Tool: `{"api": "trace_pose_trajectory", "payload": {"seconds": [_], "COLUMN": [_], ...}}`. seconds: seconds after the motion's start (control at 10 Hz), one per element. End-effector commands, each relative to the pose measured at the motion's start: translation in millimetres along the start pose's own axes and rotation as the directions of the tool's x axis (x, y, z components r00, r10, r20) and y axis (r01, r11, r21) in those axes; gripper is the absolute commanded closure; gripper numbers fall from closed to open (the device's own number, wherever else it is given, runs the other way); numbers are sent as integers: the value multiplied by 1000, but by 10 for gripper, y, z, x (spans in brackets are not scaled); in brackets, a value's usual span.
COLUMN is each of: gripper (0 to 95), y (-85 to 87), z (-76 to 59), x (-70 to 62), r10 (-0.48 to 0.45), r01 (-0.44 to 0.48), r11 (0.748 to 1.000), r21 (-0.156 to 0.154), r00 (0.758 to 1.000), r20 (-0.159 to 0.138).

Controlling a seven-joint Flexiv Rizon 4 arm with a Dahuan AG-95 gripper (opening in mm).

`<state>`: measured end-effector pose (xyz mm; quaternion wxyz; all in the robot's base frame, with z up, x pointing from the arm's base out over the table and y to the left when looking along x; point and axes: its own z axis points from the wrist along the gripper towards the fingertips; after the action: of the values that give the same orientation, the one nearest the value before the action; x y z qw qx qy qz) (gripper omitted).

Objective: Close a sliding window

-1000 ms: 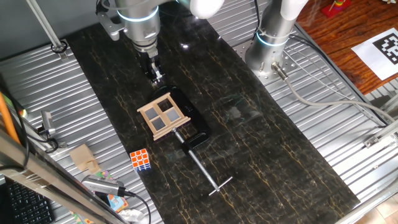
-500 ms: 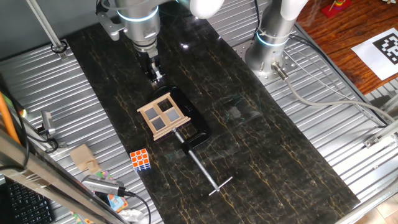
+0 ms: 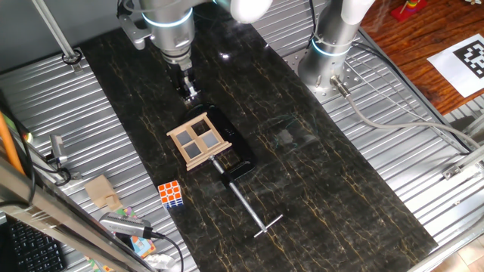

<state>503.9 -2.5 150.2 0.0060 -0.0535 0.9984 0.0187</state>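
The sliding window [image 3: 198, 140] is a small tan wooden frame with a cross and three grey panes and one dark, open square. It stands on a black base [image 3: 231, 143] near the middle of the dark marble table. My gripper [image 3: 189, 94] hangs just behind the window's far corner, a short gap above and beyond it. Its fingers are close together and hold nothing that I can see. A black clamp with a long metal rod [image 3: 246, 201] holds the base and points toward the front.
A Rubik's cube [image 3: 171, 194] lies left of the rod near the table's left edge. A second arm's base [image 3: 327, 53] stands at the back right. Tools and a tan block [image 3: 102, 192] lie on the ribbed metal at front left.
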Motion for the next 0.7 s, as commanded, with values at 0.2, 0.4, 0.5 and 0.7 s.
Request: {"api": "trace_pose_trajectory", "payload": {"seconds": [0.2, 0.4, 0.5, 0.7], "gripper": [950, 950, 950, 950], "y": [157, 260, 311, 357], "z": [194, 412, 550, 705], "x": [13, 56, 61, 62], "r10": [13, -8, -19, -18], "r01": [-13, 8, 19, 18], "r11": [1000, 1000, 1000, 1000], "r21": [-3, -6, -15, -17], "r00": [1000, 1000, 1000, 1000], "r20": [-2, -4, -5, -6]}}
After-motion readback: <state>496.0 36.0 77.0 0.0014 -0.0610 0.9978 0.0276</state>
